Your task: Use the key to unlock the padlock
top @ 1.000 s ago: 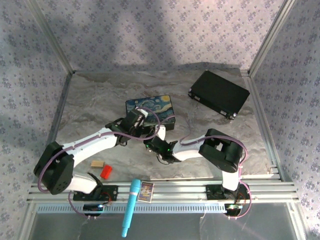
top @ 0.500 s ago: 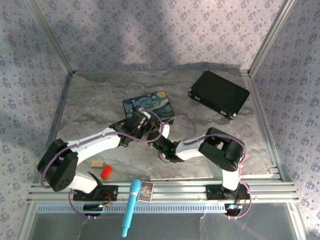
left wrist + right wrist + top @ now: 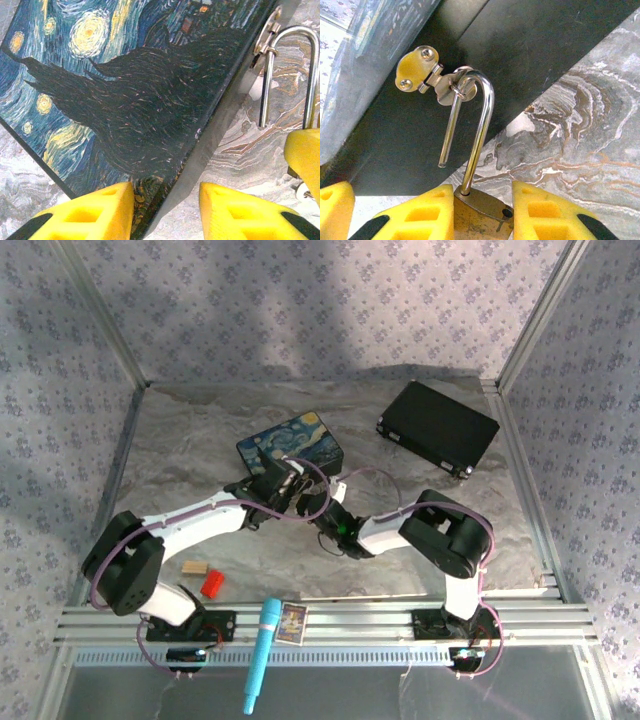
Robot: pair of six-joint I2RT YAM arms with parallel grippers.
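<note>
1. The right gripper (image 3: 482, 196) is clenched on the padlock (image 3: 479, 212) body. The shackle (image 3: 482, 115) stands sprung with its short leg free, hooked through the hasp (image 3: 426, 75) at 11 o'clock.
2. The left gripper (image 3: 167, 197) straddles the painted box (image 3: 125, 100) edge; I cannot tell whether it grips.
3. Risk: a straight pull would likely drag the box rather than unhook the shackle.
4. The box lid is shut and its contents are hidden. The black case (image 3: 438, 427) at 2 o'clock is likewise shut.

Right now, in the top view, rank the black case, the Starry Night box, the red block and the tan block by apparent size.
Largest: black case.
Next: Starry Night box, partly covered by the left arm.
Smallest: red block and tan block, too alike to rank.
</note>
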